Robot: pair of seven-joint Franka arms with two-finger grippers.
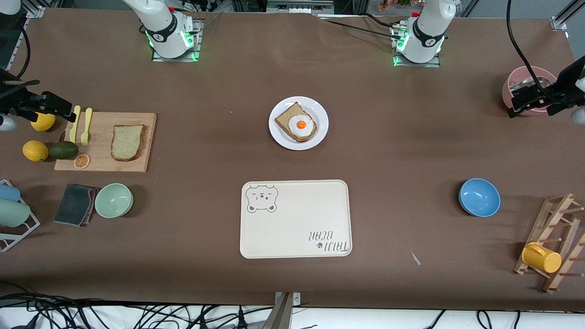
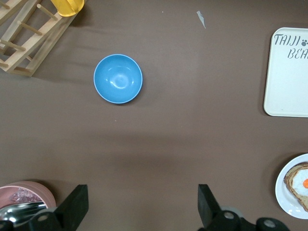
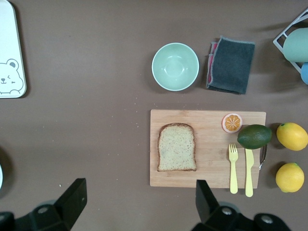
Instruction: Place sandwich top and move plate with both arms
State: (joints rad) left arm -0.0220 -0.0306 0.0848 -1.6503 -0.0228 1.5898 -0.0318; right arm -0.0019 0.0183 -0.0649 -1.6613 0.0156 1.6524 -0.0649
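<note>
Hovering high at both ends of the bench, the two arms wait, nothing in either grip. Left pincer (image 2: 139,207) hangs over bare brown bench near a pink bowl (image 1: 525,89) w/ metal inside; its black fingers (image 2: 72,204) stand spread wide, empty. Right pincer (image 3: 137,204) hangs over the bench edge of a wooden cutting board (image 1: 103,157), fingers (image 3: 72,199) likewise spread, gripping nothing.

Sandwich top (image 1: 128,142): flat wholegrain slice, light brown speckled crumb, darker crust, one rounded end, lying flat on the board. Beside it on the board: yellow plastic fork (image 1: 86,126) & knife (image 1: 75,123), an orange slice (image 1: 82,161) at the corner. An avocado (image 1: 63,150) sits on the board's edge & two lemons (image 1: 35,151) sit just off the board toward the right arm's end.

Plate (image 1: 320,132): round, glossy white, mid-bench between the two bases, carrying a bread slice w/ fried egg (image 1: 297,124). Nearer the front camera lies a cream tray (image 1: 297,219), rectangular, rounded corners, bear drawing, matte.

Other bits: pale green bowl (image 1: 114,200) beside a folded grey cloth (image 1: 75,204); blue bowl (image 1: 479,197), smooth, round; wooden peg rack (image 1: 555,237) w/ a yellow cup (image 1: 541,257) on it.
</note>
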